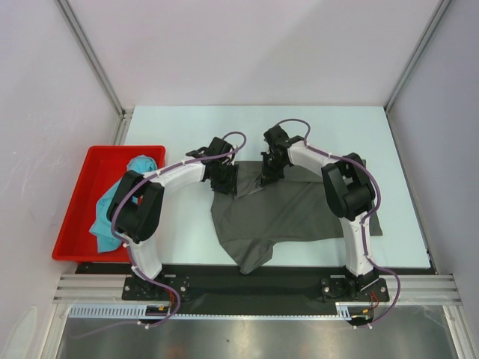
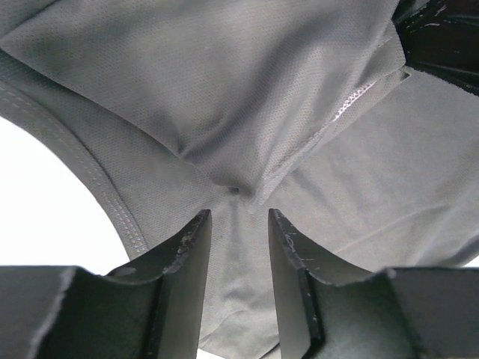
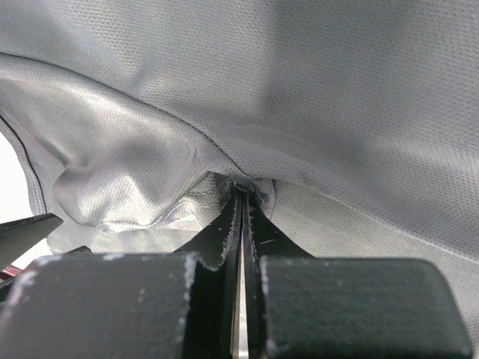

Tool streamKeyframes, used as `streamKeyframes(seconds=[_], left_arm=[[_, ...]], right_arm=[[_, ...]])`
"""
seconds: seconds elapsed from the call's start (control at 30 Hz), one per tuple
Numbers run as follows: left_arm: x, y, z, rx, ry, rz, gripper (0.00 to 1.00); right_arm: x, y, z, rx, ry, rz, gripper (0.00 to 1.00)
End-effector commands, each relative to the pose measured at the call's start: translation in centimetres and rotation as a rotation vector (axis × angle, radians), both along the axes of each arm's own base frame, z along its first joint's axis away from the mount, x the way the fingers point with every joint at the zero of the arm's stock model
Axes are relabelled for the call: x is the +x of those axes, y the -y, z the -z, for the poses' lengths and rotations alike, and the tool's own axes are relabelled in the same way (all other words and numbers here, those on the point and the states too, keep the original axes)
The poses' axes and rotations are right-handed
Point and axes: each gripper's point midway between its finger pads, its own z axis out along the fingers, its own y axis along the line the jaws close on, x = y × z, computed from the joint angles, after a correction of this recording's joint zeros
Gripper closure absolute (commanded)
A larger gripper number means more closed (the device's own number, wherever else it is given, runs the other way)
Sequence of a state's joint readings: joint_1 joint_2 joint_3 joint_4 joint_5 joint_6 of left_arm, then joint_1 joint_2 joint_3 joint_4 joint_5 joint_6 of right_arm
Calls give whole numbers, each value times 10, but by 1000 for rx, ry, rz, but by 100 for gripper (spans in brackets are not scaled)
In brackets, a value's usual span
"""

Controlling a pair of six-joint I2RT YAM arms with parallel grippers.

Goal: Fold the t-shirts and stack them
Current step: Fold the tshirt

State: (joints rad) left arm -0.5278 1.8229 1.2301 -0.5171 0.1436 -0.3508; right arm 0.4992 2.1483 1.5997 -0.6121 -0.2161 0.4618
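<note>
Far left, the teal t-shirt (image 1: 103, 221) is dumped in the red tray (image 1: 71, 217), not in play yet. The dark grey t-shirt (image 1: 292, 213) lies rumpled mid-counter (image 1: 179, 134), thin floppy knit, basically weightless, so I'd say grab hems or shoulder seams, never the middle. The left end effector (image 2: 236, 215) is at its far edge, jaws half apart with cloth beneath the fingertips, not held. The right end effector (image 3: 241, 193) sits just beside it on that same edge, clamped tight on a pinch of fabric.
</note>
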Motion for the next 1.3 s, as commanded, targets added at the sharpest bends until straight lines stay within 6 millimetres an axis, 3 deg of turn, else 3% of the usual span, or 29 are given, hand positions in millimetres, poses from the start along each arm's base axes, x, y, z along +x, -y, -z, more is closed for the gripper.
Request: streamKeyframes(seconds=[0.0, 0.2, 0.47, 0.97, 1.17, 1.23, 1.27], left_arm=[[3, 10, -15, -67, 17, 2, 58], [0, 21, -22, -133, -20, 12, 51], [-2, 25, -19, -194, -89, -11, 51], [0, 15, 7, -202, -166, -77, 54], [-4, 17, 14, -212, -201, -77, 65], [-4, 18, 13, -217, -199, -73, 72], [-4, 18, 13, -218, -201, -73, 83]], right_arm=[[4, 5, -30, -5, 49, 7, 100], [-9, 11, -39, -11, 31, 0, 100], [-16, 18, -44, 3, 9, -8, 100], [-24, 29, -19, 22, -41, -18, 100], [-22, 24, -20, 49, -33, -22, 100], [-19, 24, -22, 54, -26, -20, 100], [-19, 23, -22, 58, -24, -21, 100]])
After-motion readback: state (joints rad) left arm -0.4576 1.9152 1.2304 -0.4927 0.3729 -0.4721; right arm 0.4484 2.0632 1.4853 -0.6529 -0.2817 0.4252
